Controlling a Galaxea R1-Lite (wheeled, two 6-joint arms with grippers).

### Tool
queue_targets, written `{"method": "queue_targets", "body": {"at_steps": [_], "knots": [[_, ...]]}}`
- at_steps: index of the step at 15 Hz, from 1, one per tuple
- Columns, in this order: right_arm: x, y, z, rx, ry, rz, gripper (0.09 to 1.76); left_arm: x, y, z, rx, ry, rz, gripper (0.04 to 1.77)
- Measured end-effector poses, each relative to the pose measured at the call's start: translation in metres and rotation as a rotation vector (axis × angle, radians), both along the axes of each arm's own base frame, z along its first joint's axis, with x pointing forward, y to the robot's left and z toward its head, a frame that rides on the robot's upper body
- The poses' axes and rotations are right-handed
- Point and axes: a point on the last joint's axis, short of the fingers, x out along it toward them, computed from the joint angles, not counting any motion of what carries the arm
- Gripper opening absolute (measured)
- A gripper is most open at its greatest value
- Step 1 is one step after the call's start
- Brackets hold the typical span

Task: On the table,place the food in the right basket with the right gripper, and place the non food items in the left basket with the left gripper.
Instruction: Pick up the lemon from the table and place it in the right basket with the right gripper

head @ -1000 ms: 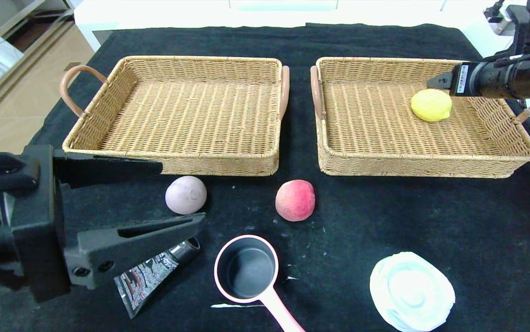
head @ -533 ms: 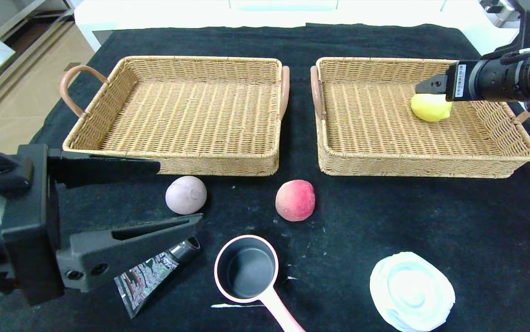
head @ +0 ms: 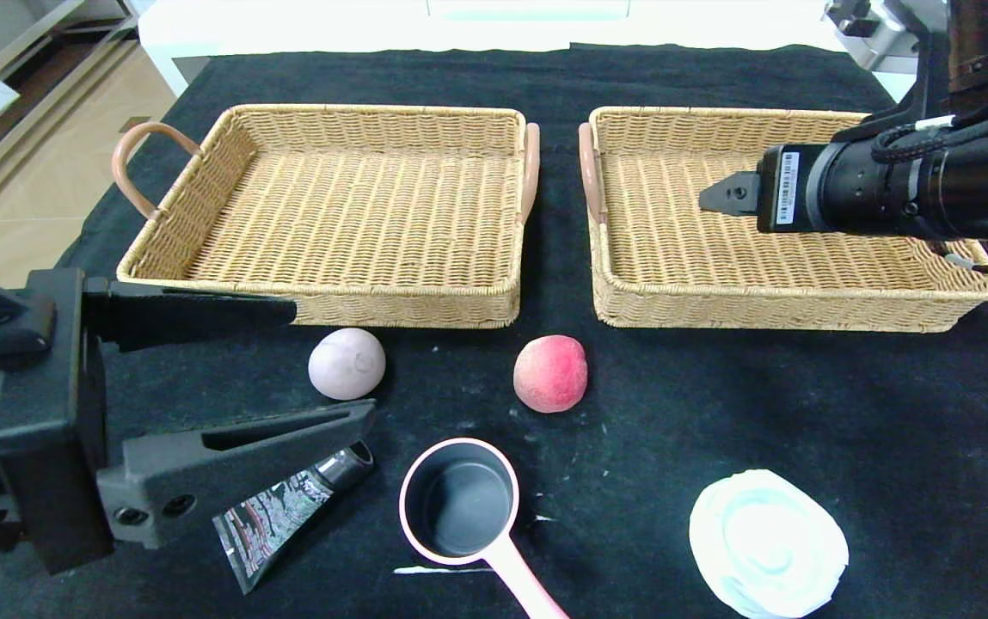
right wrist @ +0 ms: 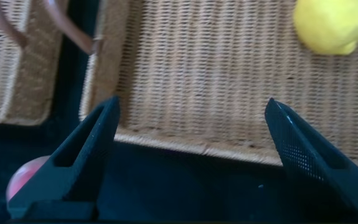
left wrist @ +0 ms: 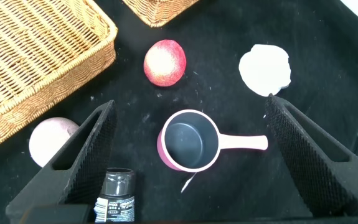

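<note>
The yellow lemon (right wrist: pixel 332 25) lies in the right basket (head: pixel 786 314); in the head view my right arm hides it. My right gripper (right wrist: pixel 192 104) hangs open and empty over that basket's near wall. On the table (head: pixel 803 404) in front of the baskets sit a mauve-grey ball (head: pixel 346 364) and a red-pink peach (head: pixel 550 373). Nearer me are the black tube (head: pixel 287 507), the pink pan (head: pixel 459 503) and the white dish (head: pixel 767 542). My left gripper (left wrist: pixel 190 104) hovers open above the pan and tube, holding nothing. The left basket (head: pixel 322 301) has nothing in it.
Both wicker baskets stand side by side at the back with looped handles (head: pixel 128 163) at their ends. A small white tear (head: pixel 438 569) marks the cloth next to the pan. Off the table's left side are floor and a white sofa.
My right arm has drawn back from the lemon, moving left and toward the basket's near wall, and now covers the lemon in the head view. The left gripper has barely shifted.
</note>
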Motion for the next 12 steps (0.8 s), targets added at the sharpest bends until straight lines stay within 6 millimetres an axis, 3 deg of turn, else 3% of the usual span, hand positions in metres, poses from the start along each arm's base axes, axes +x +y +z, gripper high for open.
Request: {"method": "queue_targets", "body": {"at_steps": [5,12], "knots": [[-0.024,0.034,-0.011,0.076,0.079,0.056,1.7,-0.001,0.001,0.001,-0.002,-0.004,0.0,1.72],[-0.039,0.084,-0.044,0.102,0.179,0.139,1.7,-0.002,0.001,0.001,-0.004,-0.006,0.001,1.72]]}}
